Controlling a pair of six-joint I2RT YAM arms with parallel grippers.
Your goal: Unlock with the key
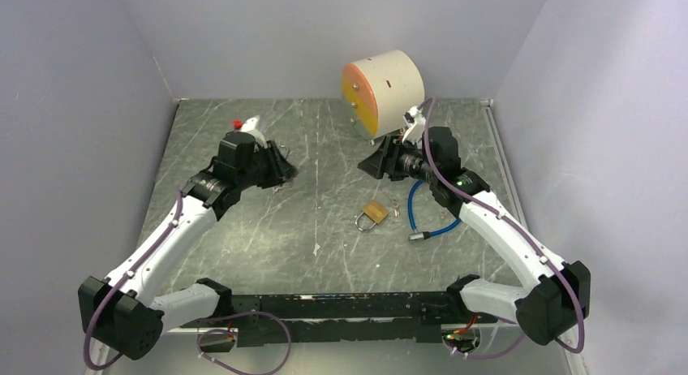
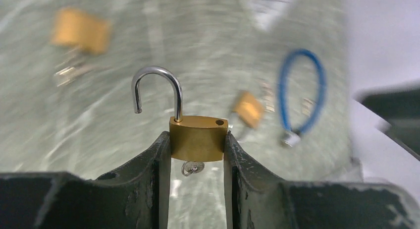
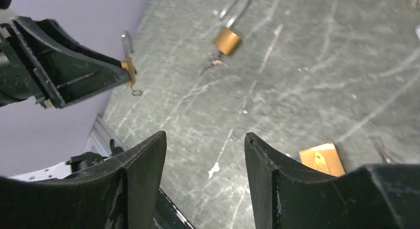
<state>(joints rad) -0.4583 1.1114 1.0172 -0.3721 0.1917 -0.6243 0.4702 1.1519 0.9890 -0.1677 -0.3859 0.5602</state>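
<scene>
Brass padlock (image 2: 198, 139) is clamped by its body between the left fingers (image 2: 148, 174), above the desk (image 2: 99, 135). Its long axis runs across the fingers: the open shackle (image 2: 157, 83) sticks out to one side, and the key (image 2: 192, 167) hangs from the opposite end. Right fingers (image 3: 143, 159) stand apart, holding nothing.

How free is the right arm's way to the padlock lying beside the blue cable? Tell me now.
Probably free. The right gripper hangs open and empty over the table, and the padlock lies uncovered just nearer its base, apart from the blue cable. Nothing stands between them.
</scene>
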